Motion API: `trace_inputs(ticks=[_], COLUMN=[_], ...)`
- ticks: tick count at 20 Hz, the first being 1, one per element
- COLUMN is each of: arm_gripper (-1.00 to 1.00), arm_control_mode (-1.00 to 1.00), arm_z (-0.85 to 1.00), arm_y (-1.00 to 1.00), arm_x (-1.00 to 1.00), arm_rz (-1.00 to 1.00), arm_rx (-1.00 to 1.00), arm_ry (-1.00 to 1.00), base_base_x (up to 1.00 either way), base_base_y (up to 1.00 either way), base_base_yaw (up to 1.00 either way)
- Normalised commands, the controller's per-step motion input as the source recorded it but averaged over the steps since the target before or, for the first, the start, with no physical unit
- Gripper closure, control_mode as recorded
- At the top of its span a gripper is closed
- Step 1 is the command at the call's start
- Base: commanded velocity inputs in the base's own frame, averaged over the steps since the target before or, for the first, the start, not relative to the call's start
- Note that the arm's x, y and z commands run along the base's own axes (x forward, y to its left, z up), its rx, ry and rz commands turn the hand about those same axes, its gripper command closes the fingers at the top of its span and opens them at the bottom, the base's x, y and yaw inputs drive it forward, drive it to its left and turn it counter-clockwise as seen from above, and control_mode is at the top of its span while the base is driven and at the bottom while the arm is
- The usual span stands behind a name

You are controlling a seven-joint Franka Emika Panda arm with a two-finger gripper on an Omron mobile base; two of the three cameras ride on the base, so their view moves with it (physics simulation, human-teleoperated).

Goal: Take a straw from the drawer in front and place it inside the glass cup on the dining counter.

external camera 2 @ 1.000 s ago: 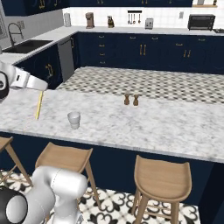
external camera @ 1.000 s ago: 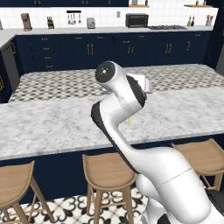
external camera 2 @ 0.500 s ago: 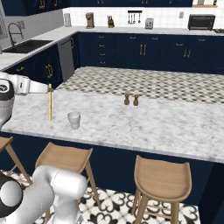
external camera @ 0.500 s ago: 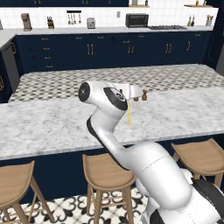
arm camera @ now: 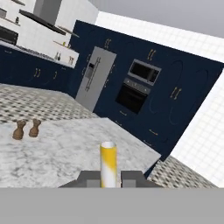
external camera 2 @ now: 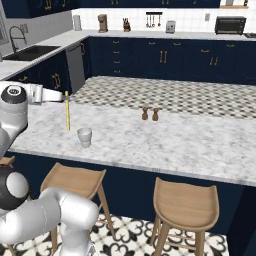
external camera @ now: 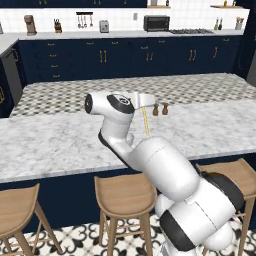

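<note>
My gripper point(external camera 2: 61, 95) is shut on the top of the straw point(external camera 2: 67, 111), a thin pale-yellow stick that hangs upright over the dining counter point(external camera 2: 175, 145). The glass cup point(external camera 2: 84, 137) stands on the marble just right of the straw's lower end in the right base view. From the left base side the gripper point(external camera: 144, 101) holds the straw point(external camera: 146, 122) above the dining counter point(external camera: 50, 145). The hand view looks out across the counter, with the straw point(arm camera: 108, 164) clamped between both fingertips point(arm camera: 89, 177). The drawer is out of view.
Two small brown shakers point(external camera 2: 150, 114) stand mid-counter, right of the cup, and show as shakers point(external camera: 160, 108) and shakers point(arm camera: 26, 129) too. Wooden stools point(external camera 2: 185, 205) line the counter's near side. Navy cabinets point(external camera 2: 165, 57) and a worktop run along the back wall.
The arm has swung the straw sideways over the counter, to the right in the right base view, bringing it close beside the glass cup. The grip stays shut.
</note>
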Motion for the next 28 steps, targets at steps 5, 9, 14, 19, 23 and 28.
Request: trace_inputs(ticks=[5, 9, 14, 19, 23, 28], arm_gripper=[1.00, 1.00, 1.00, 1.00, 1.00, 1.00], arm_control_mode=[-1.00, -1.00, -1.00, -1.00, -1.00, -1.00], arm_z=[-0.19, -0.22, -0.14, -0.28, -0.22, -0.16], arm_y=[0.12, 0.15, 0.00, 0.00, 0.00, 0.00], arm_x=[0.04, 0.01, 0.27, 0.29, 0.20, 0.33], arm_rz=[-0.10, -0.04, -0.01, 0.00, 0.00, 0.00], arm_rx=[-0.03, 0.00, 0.00, 0.00, 0.00, 0.00], arm_ry=[0.00, -0.04, -0.11, -0.06, -0.07, -0.07], base_base_x=[0.00, 0.00, 0.00, 0.00, 0.00, 0.00], base_base_y=[0.00, 0.00, 0.00, 0.00, 0.00, 0.00], base_base_yaw=[0.00, 0.00, 0.00, 0.00, 0.00, 0.00])
